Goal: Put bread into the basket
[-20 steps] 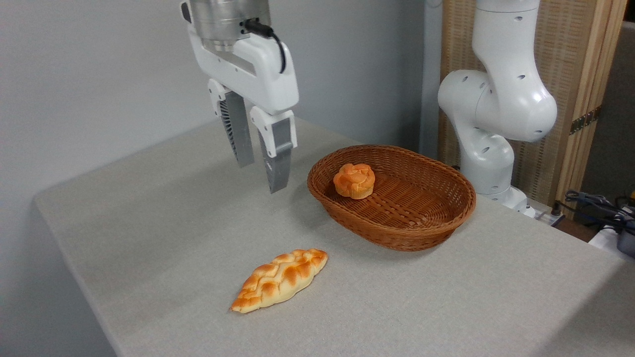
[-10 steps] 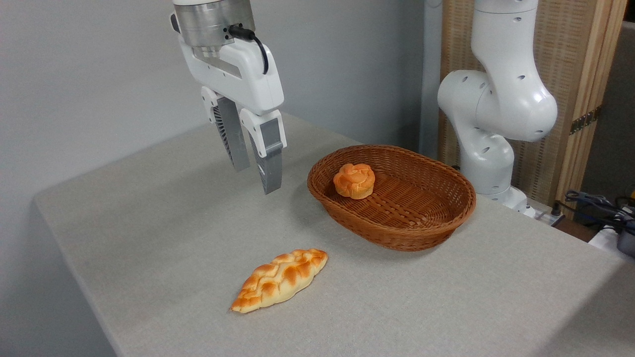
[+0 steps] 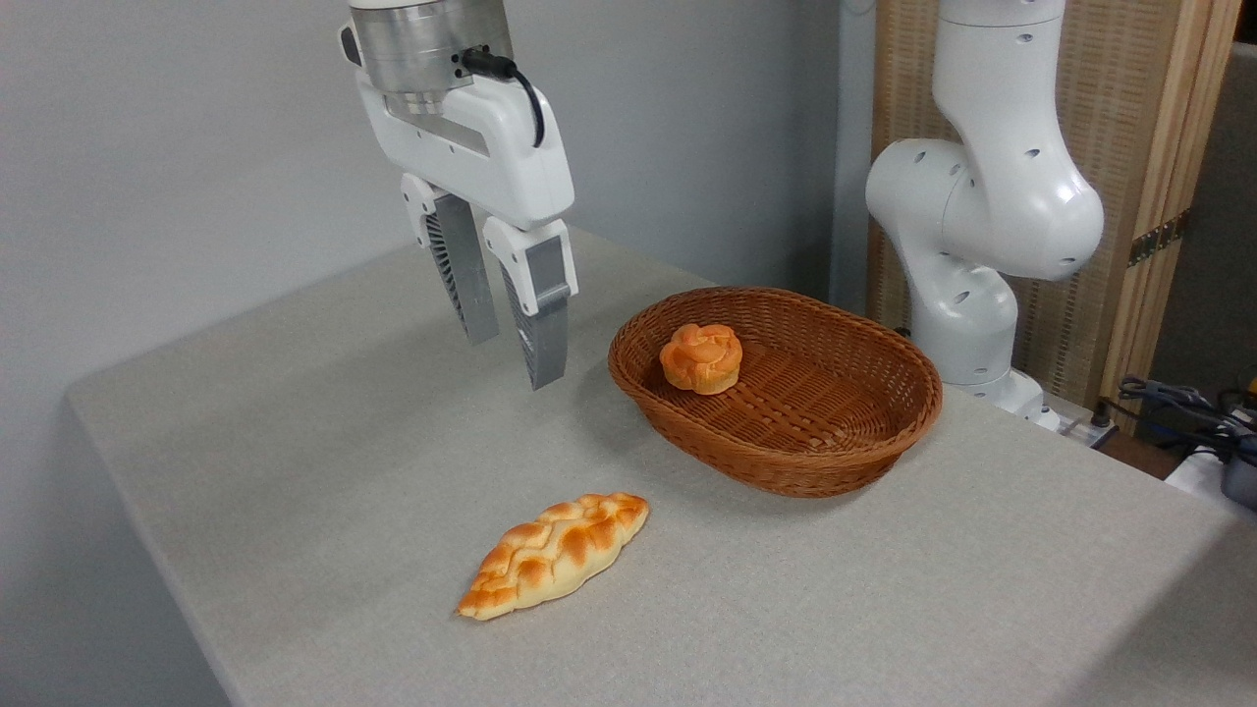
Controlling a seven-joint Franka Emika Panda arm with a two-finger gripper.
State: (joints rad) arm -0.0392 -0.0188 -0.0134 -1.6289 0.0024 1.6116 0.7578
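Since the bread [image 3: 700, 358] already lies in the basket [image 3: 835, 462], the empty, wide-open claw [image 3: 514, 353] hanging beside it could clip the rim if swung carelessly.

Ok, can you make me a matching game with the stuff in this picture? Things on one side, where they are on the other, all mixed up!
Things:
1. round bun
2. braided loaf
3. gripper
4. basket

Places:
A. hanging in the air, holding nothing
B. lying on the bare table, near the front
C. sitting inside the basket, at its left end
D. standing on the table, right of the gripper

Pairs: 1-C, 2-B, 3-A, 4-D
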